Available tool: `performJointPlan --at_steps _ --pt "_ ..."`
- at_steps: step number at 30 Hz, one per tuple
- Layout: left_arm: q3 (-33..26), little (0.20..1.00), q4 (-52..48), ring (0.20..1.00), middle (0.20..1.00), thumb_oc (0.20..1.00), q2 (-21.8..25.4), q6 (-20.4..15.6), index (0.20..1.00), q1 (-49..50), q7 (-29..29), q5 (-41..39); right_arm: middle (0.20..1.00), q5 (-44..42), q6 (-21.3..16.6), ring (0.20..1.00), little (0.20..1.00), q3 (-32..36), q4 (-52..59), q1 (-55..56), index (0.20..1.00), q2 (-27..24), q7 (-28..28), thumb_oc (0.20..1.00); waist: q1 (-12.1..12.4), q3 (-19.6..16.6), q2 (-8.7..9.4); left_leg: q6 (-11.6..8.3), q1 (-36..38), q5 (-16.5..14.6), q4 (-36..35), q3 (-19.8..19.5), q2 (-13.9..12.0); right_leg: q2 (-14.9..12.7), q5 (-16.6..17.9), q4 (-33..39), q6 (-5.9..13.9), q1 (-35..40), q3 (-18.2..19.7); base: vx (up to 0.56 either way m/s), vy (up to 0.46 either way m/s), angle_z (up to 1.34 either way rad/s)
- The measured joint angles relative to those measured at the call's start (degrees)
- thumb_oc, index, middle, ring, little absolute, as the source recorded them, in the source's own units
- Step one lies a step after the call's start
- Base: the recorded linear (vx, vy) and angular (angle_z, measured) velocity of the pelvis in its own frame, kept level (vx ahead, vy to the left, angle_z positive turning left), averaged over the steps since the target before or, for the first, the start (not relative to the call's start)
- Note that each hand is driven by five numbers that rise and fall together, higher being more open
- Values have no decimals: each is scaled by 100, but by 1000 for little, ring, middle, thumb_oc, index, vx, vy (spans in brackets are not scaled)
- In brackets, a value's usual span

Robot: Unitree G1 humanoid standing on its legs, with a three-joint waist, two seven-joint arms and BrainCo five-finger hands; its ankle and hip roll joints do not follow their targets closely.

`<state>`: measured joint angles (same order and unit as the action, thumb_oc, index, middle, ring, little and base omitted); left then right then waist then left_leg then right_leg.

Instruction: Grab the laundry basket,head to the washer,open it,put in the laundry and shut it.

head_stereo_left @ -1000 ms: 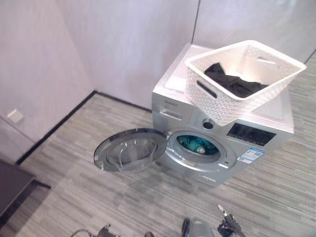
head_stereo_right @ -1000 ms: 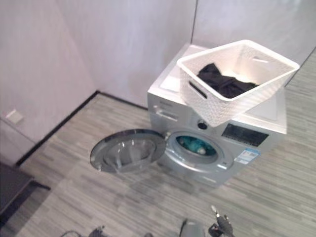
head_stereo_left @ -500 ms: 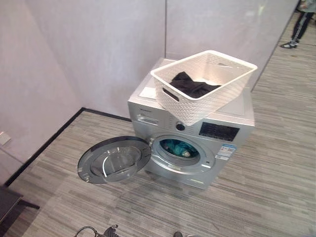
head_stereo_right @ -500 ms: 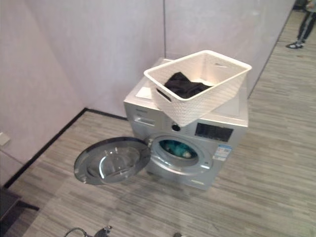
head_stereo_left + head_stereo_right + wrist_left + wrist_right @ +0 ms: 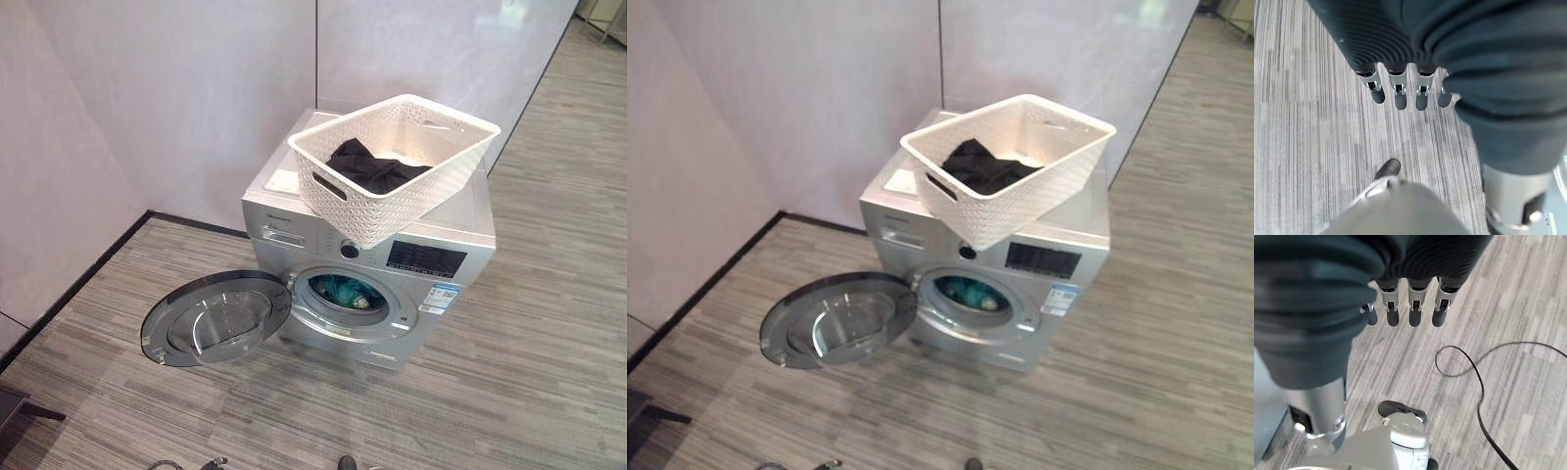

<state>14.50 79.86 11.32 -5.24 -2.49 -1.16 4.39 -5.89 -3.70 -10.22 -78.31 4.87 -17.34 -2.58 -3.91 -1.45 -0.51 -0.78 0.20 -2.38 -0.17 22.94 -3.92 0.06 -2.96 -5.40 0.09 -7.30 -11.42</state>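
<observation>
left hand: hanging over floor, fingers straight, empty | right hand: same, fingers straight, empty

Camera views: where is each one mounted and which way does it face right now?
Left eye view: head camera, looking down at the washer, its open door, and the white laundry basket on top.
Right eye view: the same scene from slightly to the side; both share washer, basket, dark clothes.
Left wrist view: on the left arm, facing the floor past the left hand, fingers straight.
Right wrist view: on the right arm, facing the floor past the right hand, fingers straight.
</observation>
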Motion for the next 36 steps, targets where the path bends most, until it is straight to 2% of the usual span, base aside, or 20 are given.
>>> performJointPlan --at_steps 5,9,10,11,12,14,17,18,19,22,23,24,26,29,30,31,32,33,34,36 --pt "152 1000 -7 1000 1000 1000 -36 1 1000 -58 -27 -1 1000 -4 1 1000 1000 10 -65 -51 1000 -72 -18 1000 -18 26 -161 -15 27 10 19 -16 -16 11 -63 -92 -62 -2 0 0 -91 1" --pt "200 1000 -222 1000 1000 1000 -32 -4 1000 -233 -27 -230 1000 -5 -10 1000 1000 10 -94 -105 1000 -160 -10 1000 -16 311 -257 -181 -107 -101 508 -56 -129 3 -295 -448 -156 -109 37 1 -128 -1" --pt "197 1000 -219 1000 1000 1000 -27 -7 1000 -285 -25 -232 1000 -7 -14 1000 1000 14 -92 -109 1000 -159 -9 1000 -30 352 -226 -237 -231 -78 728 -89 -141 -10 -312 -454 -197 -119 70 30 -91 1" --pt "195 1000 -184 1000 1000 1000 -19 3 1000 -437 -24 -232 1000 -16 -20 1000 1000 49 -64 -119 1000 -162 -3 1000 -40 471 11 -610 -533 173 1242 -226 -91 -212 -273 -387 -208 -96 146 31 -51 -9" --pt "195 1000 -227 1000 1000 1000 -28 -3 1000 -423 -23 -232 1000 -21 -22 1000 1000 72 -54 -107 1000 -208 16 1000 -45 504 50 -625 -548 203 1341 -225 -141 -221 -231 -306 -208 -58 165 76 -49 -15" --pt "198 1000 -224 1000 1000 1000 -39 2 1000 -423 -17 -232 1000 -62 -44 1000 1000 129 -5 -52 1000 -354 98 1000 -238 540 -35 -662 -624 289 1550 -471 -347 -152 -218 -279 -284 -8 144 96 38 -10" --pt "202 1000 -157 1000 1000 1000 -32 -3 1000 -599 8 -231 1000 -50 -16 1000 1000 182 -204 57 1000 -376 210 1000 -356 557 -76 -693 -652 322 750 -404 -501 -117 -158 -39 -274 29 169 181 135 5" --pt "210 1000 -68 1000 1000 1000 -48 -11 1000 -674 19 -231 1000 -31 -14 1000 1000 233 -264 64 1000 -368 232 1000 -355 552 -94 -828 -676 446 354 -430 -574 -94 -147 55 -278 40 199 190 83 -2" --pt "217 1000 -3 1000 1000 1000 -41 -3 1000 -843 50 -232 1000 -8 9 1000 1000 288 -333 110 1000 -364 244 1000 -328 595 -56 -830 -772 742 -124 -548 -740 -76 -73 91 -378 21 321 250 103 -14" --pt "200 1000 10 1000 1000 1000 -48 -2 1000 -750 89 -231 1000 0 -13 1000 1000 288 -312 7 1000 -458 264 1000 -317 627 -120 -1099 -922 1007 -391 -771 -1253 53 7 229 -240 167 684 440 210 -64" --pt "184 1000 29 1000 1000 1000 -45 -1 1000 -731 87 -230 1000 0 -28 1000 1000 290 -308 -67 1000 -491 266 1000 -321 634 -190 -1160 -924 1052 -520 -648 -1371 112 34 305 -203 225 854 385 205 -98" --pt "124 1000 87 1000 1000 1000 -44 -3 1000 -705 87 -231 1000 0 -28 1000 1000 282 -319 -166 1000 -513 262 1000 -316 661 -226 -1151 -897 1045 -498 -648 -1400 152 113 411 -194 326 1080 273 157 -109" --pt "2 1000 140 1000 1000 1000 -40 16 1000 -553 86 -230 1000 0 -35 1000 1000 290 -284 -426 1000 -543 259 1000 -274 669 -223 -1101 -692 1026 -513 -764 -1259 108 208 517 -154 464 1615 317 182 -135" --pt "-9 1000 291 1000 1000 1000 -39 -13 1000 -723 93 -230 1000 -12 -28 1000 1000 261 -124 -265 1000 -543 236 1000 -316 646 -320 -1033 -878 1030 6 -784 -1040 -55 -44 764 -56 897 1770 383 270 -71" --pt "26 1000 267 1000 1000 1000 -45 -23 1000 -740 92 -230 1000 -15 -32 1000 1000 302 -40 -177 1000 -576 234 1000 -321 626 -357 -839 -1017 880 453 -808 -1001 -147 -184 610 -2 890 1772 192 252 -76" --pt "41 1000 219 1000 1000 1000 -62 -21 1000 -660 93 -230 1000 -36 -62 1000 1000 355 169 -69 1000 -714 238 1000 -303 495 -452 -545 -1003 490 638 -672 -858 -356 -467 275 187 709 1781 245 342 -71" --pt "68 1000 238 1000 1000 1000 -13 6 1000 -673 101 -230 1000 -58 -58 1000 1000 349 288 -37 1000 -678 250 1000 -380 382 -359 -412 -980 321 624 -499 -617 -633 -560 174 287 602 1858 157 238 -111" --pt "267 1000 99 1000 1000 1000 96 -47 1000 -660 116 -225 1000 -58 -60 1000 1000 351 557 37 1000 -661 227 1000 -352 349 -223 -156 -744 323 267 -33 -198 -1038 -463 -269 584 292 1897 135 256 -63" --pt "287 1000 86 1000 1000 1000 98 -48 1000 -721 112 -225 1000 -58 -63 1000 1000 358 650 46 1000 -654 228 1000 -443 354 -210 -36 -666 336 149 10 8 -1231 -411 -387 732 240 1897 122 279 -56" --pt "398 1000 -7 1000 1000 1000 133 -90 1000 -841 107 -221 1000 -55 -20 1000 1000 349 748 56 1000 -533 252 1000 -411 366 -165 154 -535 225 153 84 232 -1360 -150 -668 1010 46 1912 138 325 -51"
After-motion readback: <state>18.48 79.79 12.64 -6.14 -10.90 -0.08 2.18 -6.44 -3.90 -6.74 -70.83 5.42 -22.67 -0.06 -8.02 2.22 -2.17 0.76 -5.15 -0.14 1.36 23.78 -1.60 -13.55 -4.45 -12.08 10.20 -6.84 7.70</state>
